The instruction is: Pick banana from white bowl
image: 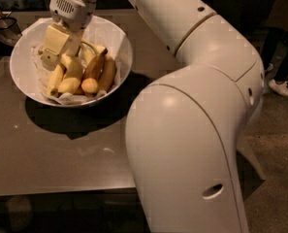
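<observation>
The white bowl (125, 57), lined with crumpled white paper, stands at the back left of the brown table (61, 149). Several bananas lie in it. The banana (72, 68) is pale yellow and thick, with a thin curved stem arching behind it. An orange-tinged banana (96, 64) lies just to its right, and a slimmer yellow one (55, 79) to its left. My gripper (54, 52), cream-coloured under a white wrist, reaches down into the left half of the bowl. It sits right at the banana's upper end and hides part of it.
My large white arm (192, 130) fills the right and front of the view and covers the table's right side. Dark objects (0, 25) sit at the table's far left corner. A person's white shoe (279, 86) is on the floor at the right.
</observation>
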You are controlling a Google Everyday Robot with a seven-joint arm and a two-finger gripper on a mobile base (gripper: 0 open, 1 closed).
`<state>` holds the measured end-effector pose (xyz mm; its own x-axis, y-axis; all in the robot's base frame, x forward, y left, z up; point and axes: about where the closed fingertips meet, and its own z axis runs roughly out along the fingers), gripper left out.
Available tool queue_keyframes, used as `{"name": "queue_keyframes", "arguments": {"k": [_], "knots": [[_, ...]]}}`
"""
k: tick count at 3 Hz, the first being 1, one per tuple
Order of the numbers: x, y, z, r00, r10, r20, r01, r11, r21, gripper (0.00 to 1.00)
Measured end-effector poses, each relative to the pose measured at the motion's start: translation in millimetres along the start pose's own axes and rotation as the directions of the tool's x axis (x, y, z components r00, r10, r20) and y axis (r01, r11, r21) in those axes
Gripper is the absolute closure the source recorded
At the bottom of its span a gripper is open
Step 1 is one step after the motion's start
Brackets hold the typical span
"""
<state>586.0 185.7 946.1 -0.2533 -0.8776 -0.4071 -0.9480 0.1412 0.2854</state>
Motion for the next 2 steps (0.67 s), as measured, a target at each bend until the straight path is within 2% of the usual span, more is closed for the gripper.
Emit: {"name": "queue_keyframes", "arguments": {"k": [2], "knots": [[0.0,0.0,0.1,1.000,0.000,0.000,0.000,1.0000,0.000,0.34]]}}
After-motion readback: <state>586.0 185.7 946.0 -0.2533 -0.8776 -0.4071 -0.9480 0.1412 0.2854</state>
